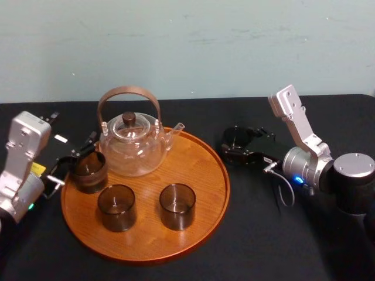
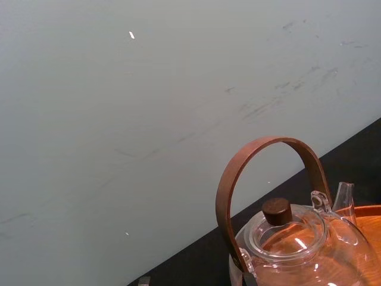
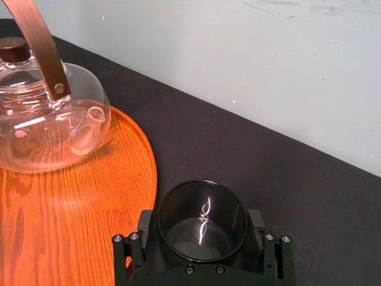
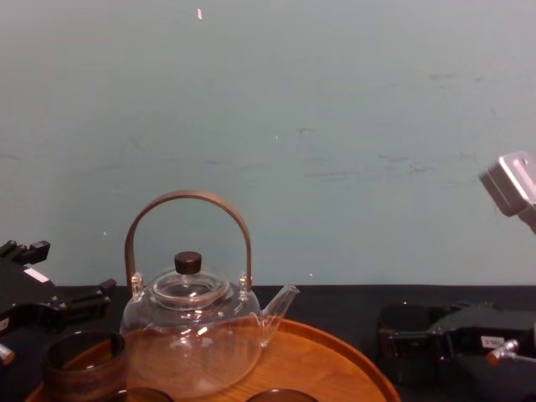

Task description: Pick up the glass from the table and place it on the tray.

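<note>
A dark glass (image 3: pixel 205 202) stands upright on the black table (image 1: pixel 263 234), just right of the round wooden tray (image 1: pixel 193 170). My right gripper (image 3: pixel 201 221) is open around it, one finger on each side at table level. In the head view the same glass (image 1: pixel 236 137) sits inside the right gripper (image 1: pixel 234 146). My left gripper (image 1: pixel 73 161) hangs open at the tray's left edge, beside another dark glass (image 1: pixel 89 171) that stands on the tray.
A clear glass teapot (image 1: pixel 132 143) with a brown hoop handle stands at the back of the tray. Two more dark glasses (image 1: pixel 117 206) (image 1: pixel 177 205) stand at the tray's front. Black cloth lies bare in front of the tray.
</note>
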